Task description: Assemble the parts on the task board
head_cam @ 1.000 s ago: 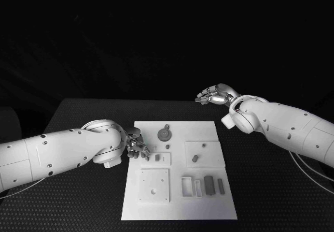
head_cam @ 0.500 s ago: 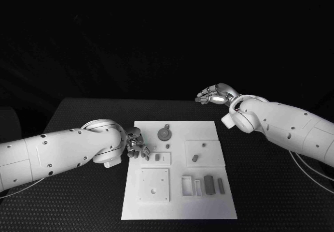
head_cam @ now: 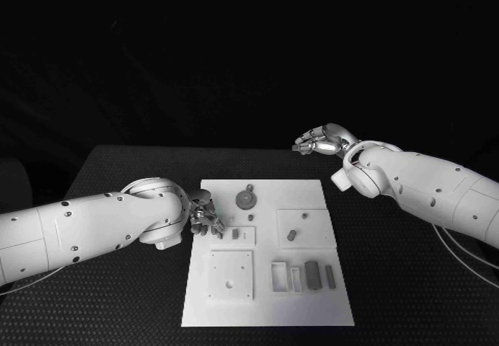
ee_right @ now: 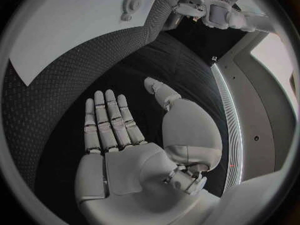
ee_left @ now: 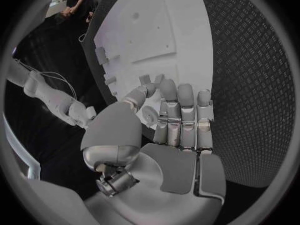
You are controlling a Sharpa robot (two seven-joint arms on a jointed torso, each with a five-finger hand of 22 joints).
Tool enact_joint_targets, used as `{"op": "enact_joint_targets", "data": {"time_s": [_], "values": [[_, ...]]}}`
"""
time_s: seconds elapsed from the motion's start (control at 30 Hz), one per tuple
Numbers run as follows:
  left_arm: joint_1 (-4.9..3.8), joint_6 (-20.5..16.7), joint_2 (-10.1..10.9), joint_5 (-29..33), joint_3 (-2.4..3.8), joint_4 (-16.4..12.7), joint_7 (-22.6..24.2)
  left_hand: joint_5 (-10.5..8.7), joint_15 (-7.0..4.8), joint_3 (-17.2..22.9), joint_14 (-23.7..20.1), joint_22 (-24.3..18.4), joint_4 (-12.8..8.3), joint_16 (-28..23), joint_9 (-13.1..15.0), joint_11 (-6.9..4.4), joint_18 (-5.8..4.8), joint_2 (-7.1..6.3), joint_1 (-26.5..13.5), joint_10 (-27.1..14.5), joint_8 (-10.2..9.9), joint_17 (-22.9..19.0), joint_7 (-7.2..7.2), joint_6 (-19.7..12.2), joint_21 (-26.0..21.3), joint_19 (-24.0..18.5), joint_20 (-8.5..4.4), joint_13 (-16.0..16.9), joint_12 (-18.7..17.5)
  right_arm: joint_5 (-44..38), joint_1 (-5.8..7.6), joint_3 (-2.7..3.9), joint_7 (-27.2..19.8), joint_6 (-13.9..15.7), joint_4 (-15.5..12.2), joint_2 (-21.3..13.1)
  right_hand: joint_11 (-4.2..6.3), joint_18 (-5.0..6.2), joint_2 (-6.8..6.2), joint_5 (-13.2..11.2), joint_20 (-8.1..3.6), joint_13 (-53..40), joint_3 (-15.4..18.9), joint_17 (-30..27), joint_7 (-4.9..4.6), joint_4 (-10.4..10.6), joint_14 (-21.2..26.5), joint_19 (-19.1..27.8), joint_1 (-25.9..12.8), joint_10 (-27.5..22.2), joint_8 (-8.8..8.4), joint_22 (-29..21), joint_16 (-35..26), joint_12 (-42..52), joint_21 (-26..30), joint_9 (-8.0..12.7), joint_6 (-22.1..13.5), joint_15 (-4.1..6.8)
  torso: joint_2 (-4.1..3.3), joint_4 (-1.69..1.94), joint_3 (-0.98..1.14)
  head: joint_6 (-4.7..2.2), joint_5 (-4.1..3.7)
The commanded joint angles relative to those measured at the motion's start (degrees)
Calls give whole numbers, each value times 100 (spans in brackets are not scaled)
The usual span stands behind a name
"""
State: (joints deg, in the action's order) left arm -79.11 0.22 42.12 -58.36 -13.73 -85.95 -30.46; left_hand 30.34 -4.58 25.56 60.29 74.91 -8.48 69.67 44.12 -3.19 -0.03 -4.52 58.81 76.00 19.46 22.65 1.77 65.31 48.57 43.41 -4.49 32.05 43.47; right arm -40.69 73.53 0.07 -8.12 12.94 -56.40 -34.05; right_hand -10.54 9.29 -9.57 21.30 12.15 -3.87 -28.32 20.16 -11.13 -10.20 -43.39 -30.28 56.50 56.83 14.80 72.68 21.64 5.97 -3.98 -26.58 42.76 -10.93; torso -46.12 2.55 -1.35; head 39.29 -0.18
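Two hands empty, left hand (head_cam: 204, 218) fingers curled side by side, fingertips at left edge of task board (head_cam: 267, 303), right hand (head_cam: 324, 140) fingers spread flat, well beyond board's far right corner, grey parts (head_cam: 311, 274) on board.

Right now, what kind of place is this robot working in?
Probably a robotics lab or test bench, though little of the room shows. A white task board with small parts in recesses lies on a black textured table, with the left hand at its edge and the right hand held off it.
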Motion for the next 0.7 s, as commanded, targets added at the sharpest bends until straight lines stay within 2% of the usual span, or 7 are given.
{"op": "enact_joint_targets", "data": {"time_s": [0.03, 0.47, 0.7], "values": [[8, 22, 1, -111, 3, -31, 64, 21, -9, 776, 47, 109, -803, 20, 10, -102, 3, 20, 66, 75, -3, -5, 11, 41, 34, 43, -533, -10, -35, 1, -3, 1, -66, -51, -11, -1, 4, -116, 39, 37, -10, -9, 12, -6, -94, 19, 5, -9, -14, 53, 36, 7, -40, -36, 25, 10, -31, -41, 0, -2, 4, 6, 1], [24, -19, 2, -403, 2, -135, 56, 13, -10, 776, 49, 108, -801, 18, 13, -103, 3, 20, 66, 74, -10, -7, 12, 42, 34, 45, -533, -12, -38, -5, -15, 1, -69, -65, -8, 0, 4, -117, 40, 39, -10, -9, 13, -6, -94, 20, 6, -8, -16, 54, 38, 9, -41, -40, 26, 12, -33, -41, -1, -9, 1, 19, 8], [34, -30, 16, -422, 2, -151, 48, 7, -10, 776, 50, 107, -801, 17, 14, -103, 3, 18, 66, 75, -14, -8, 12, 42, 33, 46, -534, -13, -40, -1, -16, 1, -72, -66, -12, -4, 3, -118, 41, 39, -10, -9, 14, -6, -95, 21, 7, -7, -17, 55, 39, 10, -42, -42, 26, 14, -34, -41, 1, 3, 2, 23, 3]]}}
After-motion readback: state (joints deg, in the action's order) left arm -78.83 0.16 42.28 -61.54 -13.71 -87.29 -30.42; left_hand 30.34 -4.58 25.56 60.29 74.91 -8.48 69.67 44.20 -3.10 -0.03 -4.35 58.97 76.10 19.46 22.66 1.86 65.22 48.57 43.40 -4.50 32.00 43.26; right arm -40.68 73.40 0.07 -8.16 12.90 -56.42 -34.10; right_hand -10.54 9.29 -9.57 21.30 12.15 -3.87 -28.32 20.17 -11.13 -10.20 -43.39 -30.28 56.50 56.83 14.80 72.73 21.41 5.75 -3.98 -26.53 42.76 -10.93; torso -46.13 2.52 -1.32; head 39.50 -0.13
